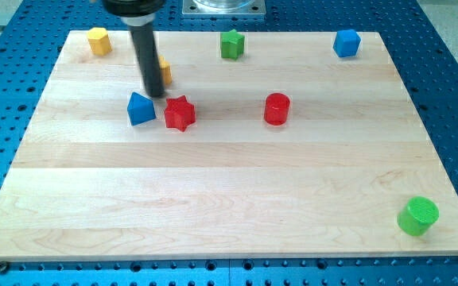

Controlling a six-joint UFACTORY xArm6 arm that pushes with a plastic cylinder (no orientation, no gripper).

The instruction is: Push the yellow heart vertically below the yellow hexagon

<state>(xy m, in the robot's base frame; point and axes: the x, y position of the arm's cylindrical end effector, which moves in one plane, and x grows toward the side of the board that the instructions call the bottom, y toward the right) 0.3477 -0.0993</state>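
A yellow hexagon (98,40) sits at the board's top left corner. A yellow block (165,72), the heart, is mostly hidden behind my rod; only its right edge shows. My tip (157,94) rests on the board just left of and below that yellow block, touching or nearly touching it. The tip is just above the blue block (141,109) and the red star (180,114).
A green star (231,44) is at top centre, a blue cube (346,43) at top right, a red cylinder (277,109) right of centre, and a green cylinder (417,216) at bottom right. The wooden board (229,199) lies on a blue perforated table.
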